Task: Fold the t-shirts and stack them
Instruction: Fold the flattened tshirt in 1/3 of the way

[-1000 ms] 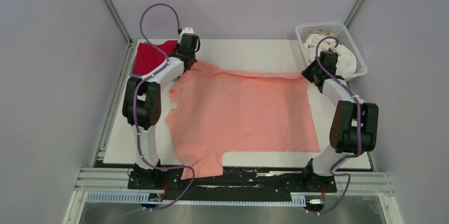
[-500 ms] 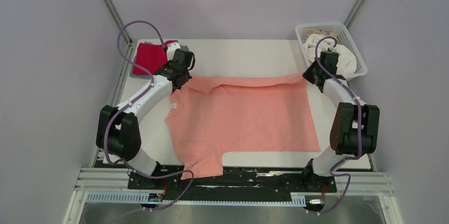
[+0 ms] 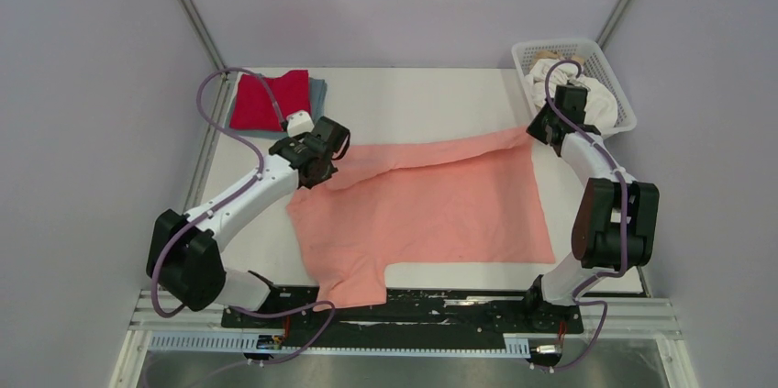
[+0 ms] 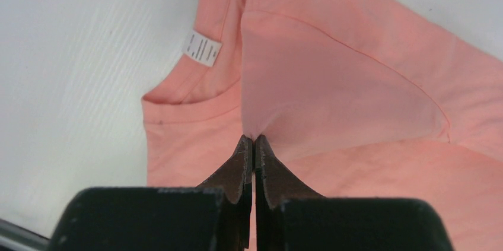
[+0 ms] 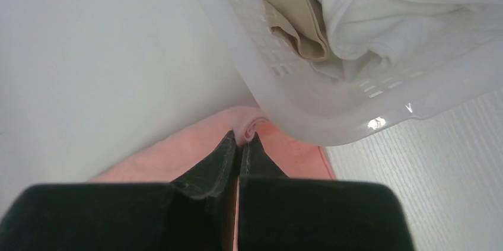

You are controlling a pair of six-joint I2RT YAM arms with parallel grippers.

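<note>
A salmon-pink t-shirt (image 3: pixel 431 214) lies spread on the table, its far edge folded over towards me. My left gripper (image 3: pixel 316 168) is shut on the shirt's far left sleeve and shoulder fold, seen pinched in the left wrist view (image 4: pixel 254 138) above the collar with its white label (image 4: pixel 201 47). My right gripper (image 3: pixel 543 131) is shut on the shirt's far right hem corner (image 5: pixel 248 132), right against the basket. A folded red t-shirt (image 3: pixel 271 99) lies on a grey-blue one (image 3: pixel 317 90) at the far left. White and beige t-shirts (image 3: pixel 601 104) fill the basket.
A white plastic mesh basket (image 3: pixel 527 53) stands at the far right corner; its wall (image 5: pixel 308 105) is close over my right gripper. The white table top (image 3: pixel 422 94) shows behind the shirt. Grey walls and metal posts surround the table.
My left gripper has pulled the shirt's far left corner towards me, folding the far edge over. The red shirt is uncovered. My right gripper has barely moved.
</note>
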